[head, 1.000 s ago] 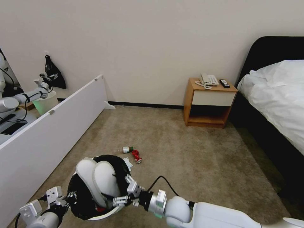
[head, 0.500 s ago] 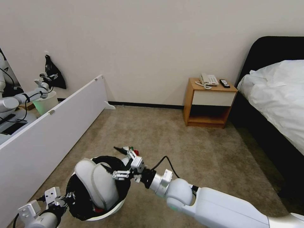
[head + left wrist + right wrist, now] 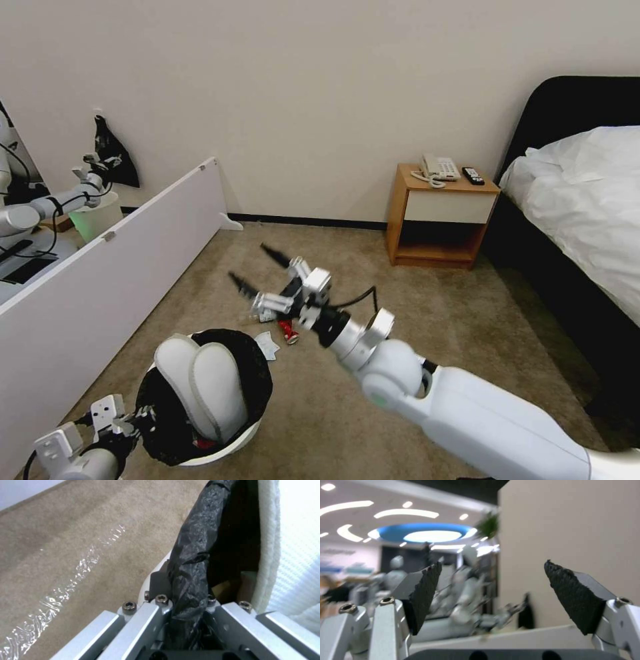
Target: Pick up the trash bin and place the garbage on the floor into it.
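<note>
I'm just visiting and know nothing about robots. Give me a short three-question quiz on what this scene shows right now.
1. True or false: the left tool is shut on the rim of the round white plastic trash bin with the black bag liner.
2. Which is already in the bin? A) two white flat slippers B) crushed red can C) beige telephone
3. Fill in: the right tool, raised above the beige-brown carpet, is open and holds ____.

Key: 1 true; 2 A; 3 nothing.
</note>
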Robot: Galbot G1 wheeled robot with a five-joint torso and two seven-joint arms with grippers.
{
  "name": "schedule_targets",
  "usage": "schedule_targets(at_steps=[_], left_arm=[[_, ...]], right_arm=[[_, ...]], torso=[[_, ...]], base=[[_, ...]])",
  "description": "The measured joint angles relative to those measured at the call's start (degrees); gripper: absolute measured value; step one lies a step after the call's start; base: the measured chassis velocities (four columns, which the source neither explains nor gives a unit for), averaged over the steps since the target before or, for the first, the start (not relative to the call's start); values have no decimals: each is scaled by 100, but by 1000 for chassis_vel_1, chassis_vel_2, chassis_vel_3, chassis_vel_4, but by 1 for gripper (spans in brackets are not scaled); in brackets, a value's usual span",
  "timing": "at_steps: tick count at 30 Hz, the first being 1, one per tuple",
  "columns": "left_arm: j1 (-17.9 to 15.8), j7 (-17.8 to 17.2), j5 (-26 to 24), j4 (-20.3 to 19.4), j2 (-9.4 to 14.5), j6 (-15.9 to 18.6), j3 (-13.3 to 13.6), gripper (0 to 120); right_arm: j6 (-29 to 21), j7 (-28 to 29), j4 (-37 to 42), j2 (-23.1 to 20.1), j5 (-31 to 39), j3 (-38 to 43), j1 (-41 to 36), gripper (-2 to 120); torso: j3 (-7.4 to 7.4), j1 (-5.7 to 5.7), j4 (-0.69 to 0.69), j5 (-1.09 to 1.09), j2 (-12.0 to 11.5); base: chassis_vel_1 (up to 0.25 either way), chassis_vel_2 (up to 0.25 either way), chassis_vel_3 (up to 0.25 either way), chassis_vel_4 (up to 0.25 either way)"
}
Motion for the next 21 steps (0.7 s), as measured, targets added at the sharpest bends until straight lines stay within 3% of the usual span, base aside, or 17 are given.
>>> schedule_targets(at_steps=[5, 9, 10, 17, 19, 21], left_arm=[[23, 16, 0, -71, -1, 0, -87, 2], [29, 28, 5, -132, -19, 0, -145, 2], [33, 29, 12, -153, -33, 0, -158, 2], [45, 32, 61, -203, -90, 0, -180, 2], [85, 55, 121, -267, -161, 0, -157, 2], [109, 76, 207, -283, -197, 0, -144, 2]], right_arm=[[-187, 294, 140, -344, 160, 1132, -392, 85], [-563, 796, 460, -580, -99, 2457, -1183, 86], [-715, 954, 617, -625, -167, 2999, -1570, 92], [-1291, 1436, 1145, -635, -423, 4578, -2779, 98], [-1561, 1691, 1530, -577, -740, 5317, -3592, 98], [-1620, 1729, 1695, -516, -1007, 5521, -3979, 98]], torso=[[0, 0, 0, 1, 0], [0, 0, -1, 1, 0], [0, 0, -2, 2, 0], [0, 0, -2, 2, 0], [-1, -1, -2, 2, 0], [-1, -1, -1, 1, 0]], base=[[0, 0, 0, 0], [0, 0, 0, 0], [0, 0, 0, 0], [0, 0, 0, 0], [0, 0, 0, 0], [0, 0, 0, 0]])
